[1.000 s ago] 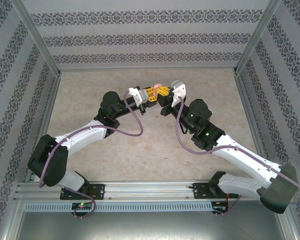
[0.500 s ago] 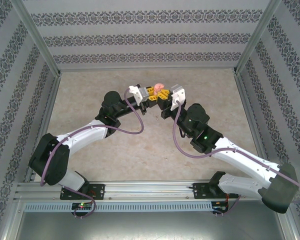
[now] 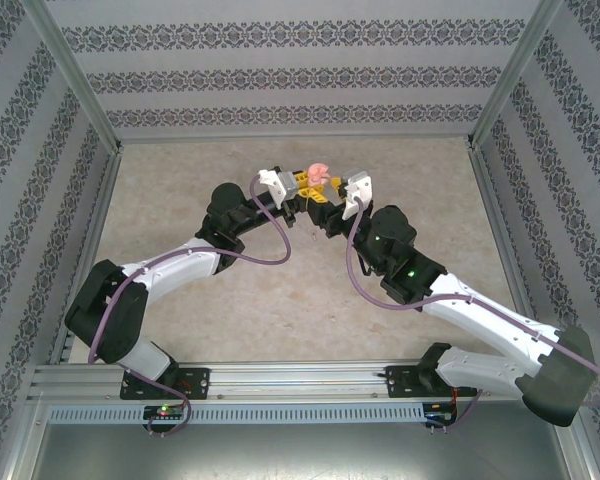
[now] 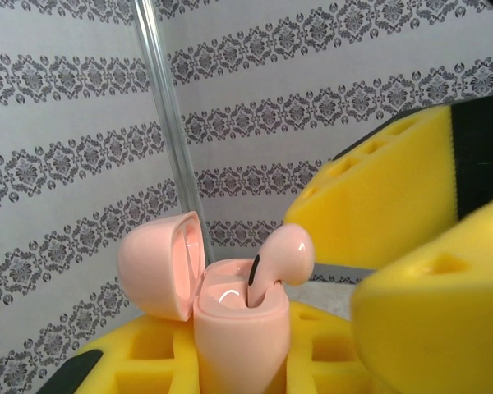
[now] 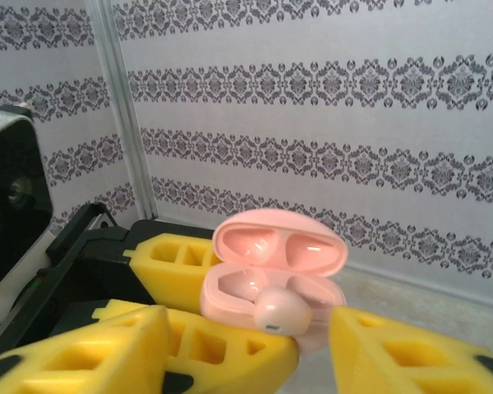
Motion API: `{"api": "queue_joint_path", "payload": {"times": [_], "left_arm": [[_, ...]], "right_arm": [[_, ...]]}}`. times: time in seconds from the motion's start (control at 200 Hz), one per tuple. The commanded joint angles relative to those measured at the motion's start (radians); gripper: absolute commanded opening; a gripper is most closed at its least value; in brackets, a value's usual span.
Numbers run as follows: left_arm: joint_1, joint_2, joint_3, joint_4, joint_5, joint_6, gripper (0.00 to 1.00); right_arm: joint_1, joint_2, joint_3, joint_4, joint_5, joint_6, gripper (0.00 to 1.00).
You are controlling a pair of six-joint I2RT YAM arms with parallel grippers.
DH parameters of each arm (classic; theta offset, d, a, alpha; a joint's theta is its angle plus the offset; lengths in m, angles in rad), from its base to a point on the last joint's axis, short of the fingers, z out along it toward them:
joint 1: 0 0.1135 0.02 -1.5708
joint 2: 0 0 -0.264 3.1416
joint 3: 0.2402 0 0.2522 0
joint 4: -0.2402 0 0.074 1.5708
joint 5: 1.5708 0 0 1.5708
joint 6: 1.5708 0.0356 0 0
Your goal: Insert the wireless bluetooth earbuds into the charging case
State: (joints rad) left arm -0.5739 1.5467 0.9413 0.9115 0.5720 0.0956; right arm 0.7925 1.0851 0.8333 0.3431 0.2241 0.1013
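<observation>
My left gripper point(image 4: 238, 365) is shut on the pink charging case point(image 4: 234, 328), which it holds upright above the table with the lid point(image 4: 160, 263) swung open. One pale pink earbud point(image 4: 281, 256) has its stem in a case slot while its head sticks out above the rim. My right gripper point(image 5: 248, 322) is open, its yellow fingers point(image 5: 411, 353) standing on either side of the earbud point(image 5: 283, 310) and apart from it. From above, the case point(image 3: 318, 172) sits between the left gripper point(image 3: 302, 186) and right gripper point(image 3: 329, 193) at the far middle of the table.
Patterned walls and a metal frame post point(image 4: 168, 123) enclose the beige table point(image 3: 230, 300). Both arms stretch toward the far middle and meet there, with the right gripper's yellow fingers point(image 4: 386, 197) close beside the case.
My right gripper has opened and let go of the pink earbud, which now stands in the case. Both grippers have shifted slightly.
</observation>
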Motion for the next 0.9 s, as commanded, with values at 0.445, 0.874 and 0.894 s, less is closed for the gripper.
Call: {"api": "queue_joint_path", "payload": {"times": [0.445,0.874,0.894], "left_arm": [[-0.007,0.021,0.012,0.164,-0.046,-0.004,0.00],[-0.003,0.034,0.013,0.164,-0.064,0.018,0.00],[-0.002,0.036,0.012,0.165,-0.061,0.018,0.00]], "right_arm": [[-0.064,-0.036,0.051,-0.303,-0.227,0.161,0.89],[-0.189,-0.134,0.025,-0.418,-0.329,0.272,0.91],[-0.201,-0.138,0.027,-0.427,-0.336,0.279,0.91]]}}
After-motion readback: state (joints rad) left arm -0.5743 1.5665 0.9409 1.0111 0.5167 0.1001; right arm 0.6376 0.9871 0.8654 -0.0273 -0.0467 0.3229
